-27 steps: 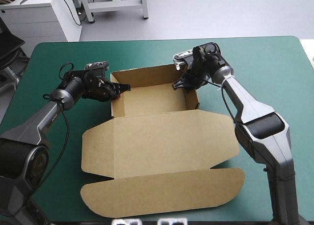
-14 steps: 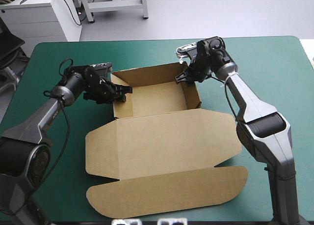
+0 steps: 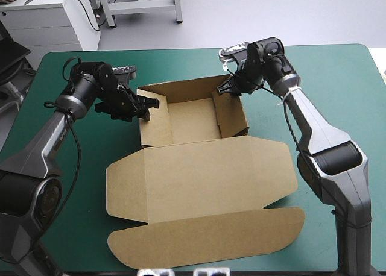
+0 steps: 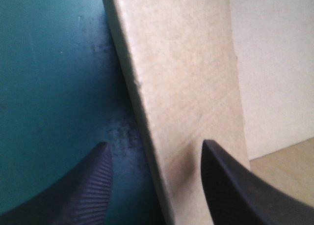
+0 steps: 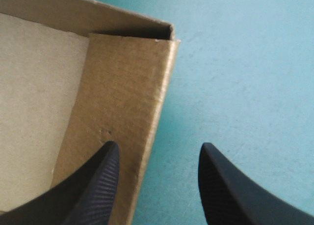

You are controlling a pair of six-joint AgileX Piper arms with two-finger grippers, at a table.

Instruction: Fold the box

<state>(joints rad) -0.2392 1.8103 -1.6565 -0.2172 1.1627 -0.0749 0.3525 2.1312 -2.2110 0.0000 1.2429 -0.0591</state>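
The brown box (image 3: 199, 179) lies mid-table as an open tray with its walls raised at the far end. Its lid and rounded flap lie flat toward the near edge. My left gripper (image 3: 146, 105) is open at the tray's left wall. In the left wrist view that wall (image 4: 191, 87) runs up between the fingers of the left gripper (image 4: 157, 185), one finger outside and one inside. My right gripper (image 3: 224, 89) is open at the far right corner. In the right wrist view the right wall's top edge (image 5: 122, 87) lies by one finger of the right gripper (image 5: 157, 181), with the other finger over the cover.
The teal-green cover (image 3: 338, 83) shows bare to the right of the tray, to its left (image 3: 72, 149) and beyond its far wall. The lid's rounded flap (image 3: 205, 246) reaches close to the table's near edge.
Both grippers have risen, and the right one has moved slightly toward the far edge along the tray's side wall. The right wall has swung more upright and inward, and the whole box has shifted slightly.
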